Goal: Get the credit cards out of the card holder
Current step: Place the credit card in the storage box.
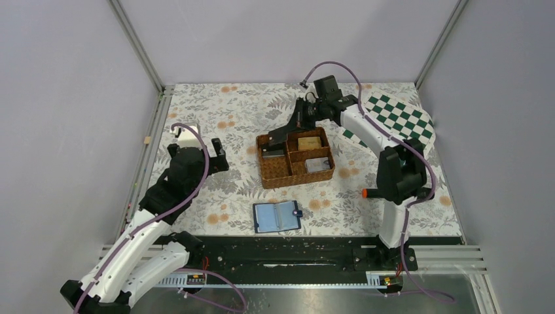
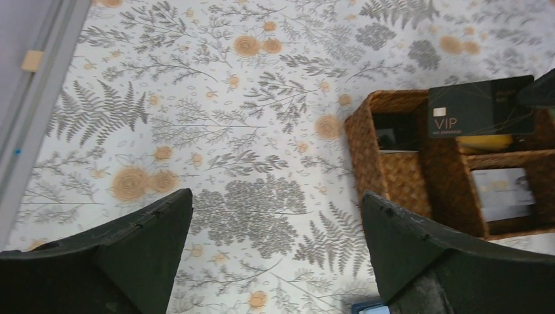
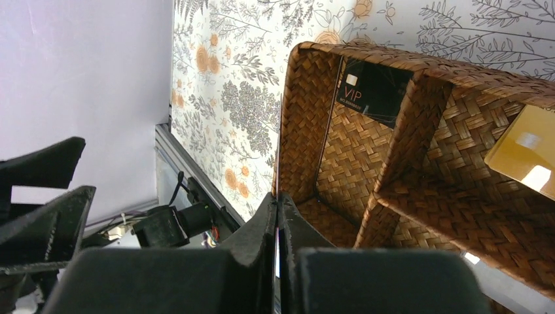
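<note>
The card holder [image 1: 277, 216] lies open on the table near the front edge, light blue pockets up, snap tab on its right; a blue corner of it shows in the left wrist view [image 2: 368, 307]. My right gripper [image 1: 278, 136] [image 3: 277, 196] is shut on a black VIP card [image 2: 481, 104], held upright over the far-left compartment of the wicker tray [image 1: 269, 178]. Another black VIP card [image 3: 370, 91] lies in that compartment. My left gripper [image 1: 219, 156] [image 2: 276, 196] is open and empty above the cloth, left of the tray.
The tray also holds a gold card [image 1: 309, 142] [image 3: 527, 154] and a pale card [image 1: 318, 165] [image 2: 501, 193] in its right compartments. A green-and-white checkered mat [image 1: 399, 118] lies at the back right. Metal frame posts and walls bound the table.
</note>
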`<action>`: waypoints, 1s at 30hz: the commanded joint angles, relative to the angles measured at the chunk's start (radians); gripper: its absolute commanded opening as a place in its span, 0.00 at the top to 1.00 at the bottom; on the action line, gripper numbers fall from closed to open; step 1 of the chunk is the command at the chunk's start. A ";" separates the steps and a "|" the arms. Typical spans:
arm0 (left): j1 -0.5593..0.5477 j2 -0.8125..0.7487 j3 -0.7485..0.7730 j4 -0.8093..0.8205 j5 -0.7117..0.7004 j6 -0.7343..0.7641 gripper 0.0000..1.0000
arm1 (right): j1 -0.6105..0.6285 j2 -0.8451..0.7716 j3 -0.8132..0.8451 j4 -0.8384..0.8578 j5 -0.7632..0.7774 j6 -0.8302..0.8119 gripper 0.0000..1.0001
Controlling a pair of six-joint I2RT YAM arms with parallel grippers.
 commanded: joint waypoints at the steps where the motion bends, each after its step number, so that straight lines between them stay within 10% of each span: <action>1: 0.005 0.007 0.042 0.000 -0.057 0.132 0.01 | 0.006 0.069 0.086 -0.081 -0.014 0.048 1.00; 30: 0.028 -0.020 0.014 0.018 -0.071 0.147 0.01 | 0.053 0.393 0.373 -0.210 0.052 0.056 1.00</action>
